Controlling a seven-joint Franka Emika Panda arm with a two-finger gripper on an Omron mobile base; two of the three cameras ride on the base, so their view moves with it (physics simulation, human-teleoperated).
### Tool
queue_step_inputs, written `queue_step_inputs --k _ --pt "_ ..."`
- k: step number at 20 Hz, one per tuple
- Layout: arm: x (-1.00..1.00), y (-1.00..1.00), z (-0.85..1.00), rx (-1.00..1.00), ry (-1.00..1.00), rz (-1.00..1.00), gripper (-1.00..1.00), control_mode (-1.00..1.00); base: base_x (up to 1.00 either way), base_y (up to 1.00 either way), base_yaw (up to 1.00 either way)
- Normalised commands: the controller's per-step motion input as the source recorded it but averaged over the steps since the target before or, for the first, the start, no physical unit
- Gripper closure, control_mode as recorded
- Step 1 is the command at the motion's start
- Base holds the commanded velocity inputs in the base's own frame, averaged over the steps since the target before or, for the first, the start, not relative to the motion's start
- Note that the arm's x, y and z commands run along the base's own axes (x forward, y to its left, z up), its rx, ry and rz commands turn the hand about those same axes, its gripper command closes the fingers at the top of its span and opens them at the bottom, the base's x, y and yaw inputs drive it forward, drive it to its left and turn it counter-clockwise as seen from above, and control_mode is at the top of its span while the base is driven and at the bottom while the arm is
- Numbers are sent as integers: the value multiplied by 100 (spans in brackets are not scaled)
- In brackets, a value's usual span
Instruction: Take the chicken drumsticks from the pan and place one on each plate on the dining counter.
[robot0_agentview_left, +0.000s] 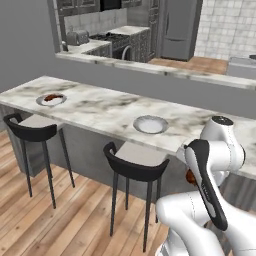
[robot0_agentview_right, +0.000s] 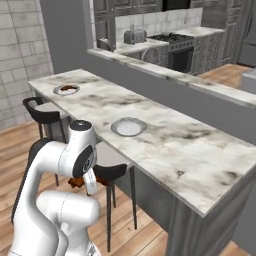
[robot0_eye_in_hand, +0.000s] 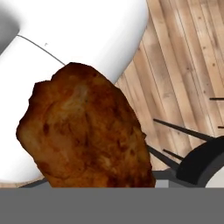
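While my claw (robot0_agentview_right: 80, 183) grips the glossy reddish-brown roasted drumstick (robot0_eye_in_hand: 85, 131) low by the stools, the empty round grey-white plate (robot0_agentview_left: 150, 124) waits above on the white marble dining counter (robot0_agentview_left: 100, 112). I should lift well clear of the counter edge, then lower gently over its centre.

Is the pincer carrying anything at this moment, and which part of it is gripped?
A chicken drumstick is carried, looming large right before the hand camera. The pincer's tips are hidden behind it, so which end is gripped cannot be told.

My arm folds low in front of my base, elbow raised beside the desk's front edge, wrist turned down. My claw (robot0_agentview_right: 82, 183) hangs below desk height, clamped on a drumstick (robot0_eye_in_hand: 85, 131).
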Motion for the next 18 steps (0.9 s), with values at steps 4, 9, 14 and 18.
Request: queue_step_inputs --k 4,9,14,18 --pt "0 0 0 0 0 0 100 100 54 0 0" --pt "0 0 0 0 0 0 100 100 70 0 0" --pt "0 0 0 0 0 0 100 100 71 0 0" --pt "8 0 0 0 -1 0 100 -100 26 0 0"
